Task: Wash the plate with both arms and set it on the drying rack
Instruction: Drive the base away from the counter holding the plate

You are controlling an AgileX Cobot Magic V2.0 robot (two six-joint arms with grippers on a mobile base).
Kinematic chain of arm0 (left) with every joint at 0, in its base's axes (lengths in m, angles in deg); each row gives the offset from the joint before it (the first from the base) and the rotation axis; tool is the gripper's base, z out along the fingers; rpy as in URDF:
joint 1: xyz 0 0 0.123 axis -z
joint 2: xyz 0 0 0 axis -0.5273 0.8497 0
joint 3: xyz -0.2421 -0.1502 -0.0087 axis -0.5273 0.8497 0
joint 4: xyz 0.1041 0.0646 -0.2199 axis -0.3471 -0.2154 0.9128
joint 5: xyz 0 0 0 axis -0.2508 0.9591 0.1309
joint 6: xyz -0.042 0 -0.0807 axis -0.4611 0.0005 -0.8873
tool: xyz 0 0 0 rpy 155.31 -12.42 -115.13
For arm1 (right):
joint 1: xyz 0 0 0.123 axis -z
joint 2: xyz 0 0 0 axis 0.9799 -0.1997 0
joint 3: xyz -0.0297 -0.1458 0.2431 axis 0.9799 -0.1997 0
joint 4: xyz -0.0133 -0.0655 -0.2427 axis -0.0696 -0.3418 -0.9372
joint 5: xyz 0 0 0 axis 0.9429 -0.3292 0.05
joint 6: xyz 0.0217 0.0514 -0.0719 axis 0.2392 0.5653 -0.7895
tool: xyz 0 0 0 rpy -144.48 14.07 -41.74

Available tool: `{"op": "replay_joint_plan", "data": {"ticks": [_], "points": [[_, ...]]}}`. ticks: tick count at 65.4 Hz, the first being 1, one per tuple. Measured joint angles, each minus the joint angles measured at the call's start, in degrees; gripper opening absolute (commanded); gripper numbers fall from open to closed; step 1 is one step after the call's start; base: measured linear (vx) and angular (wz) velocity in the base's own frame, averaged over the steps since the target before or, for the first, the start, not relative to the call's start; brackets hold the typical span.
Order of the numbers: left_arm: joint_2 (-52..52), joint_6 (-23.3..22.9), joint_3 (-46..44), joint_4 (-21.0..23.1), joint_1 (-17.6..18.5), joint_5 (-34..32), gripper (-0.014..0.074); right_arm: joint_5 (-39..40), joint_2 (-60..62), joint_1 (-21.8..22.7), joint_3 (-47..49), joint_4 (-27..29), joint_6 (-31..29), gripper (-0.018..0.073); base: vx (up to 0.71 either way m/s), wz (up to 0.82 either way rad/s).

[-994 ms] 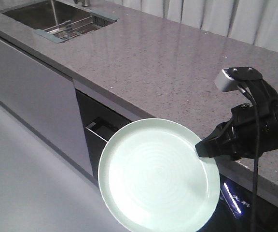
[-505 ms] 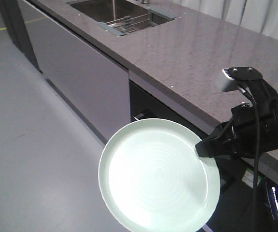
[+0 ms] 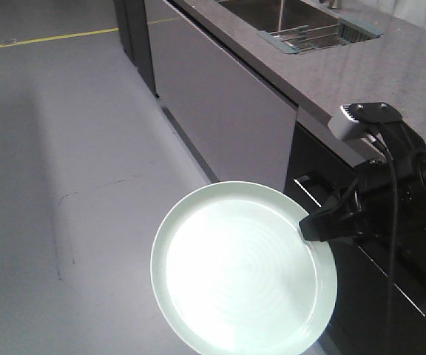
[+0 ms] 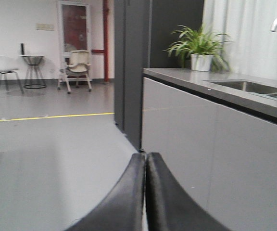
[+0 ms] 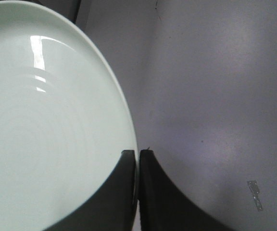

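Plate (image 3: 242, 270) over grey floor (image 3: 72, 148), counter (image 3: 361, 66) beside

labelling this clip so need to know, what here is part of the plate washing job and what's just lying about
For the job: plate, right gripper clamped on its rim, left gripper shut and empty, drying rack, sink.
Just about: potted plant, chair, yellow floor line.

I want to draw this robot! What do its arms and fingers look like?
The right arm is chunky and black. It has a thin black cable running over it, a silver-grey block on top, and a few tiny white marks. The left fingers and right fingers are smooth and black, and they curve up to narrow tips. The rest of the left arm is out of view.
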Motion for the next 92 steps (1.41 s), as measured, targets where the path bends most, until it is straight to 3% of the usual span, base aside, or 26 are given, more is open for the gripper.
{"op": "replay_joint_plan", "data": {"ticks": [92], "points": [[0.0, 0.0, 0.0, 0.0, 0.0, 0.0, -0.0006, 0.0, 0.0, 0.0, 0.0, 0.01, 0.0, -0.0001, 0.03, 0.28]]}}
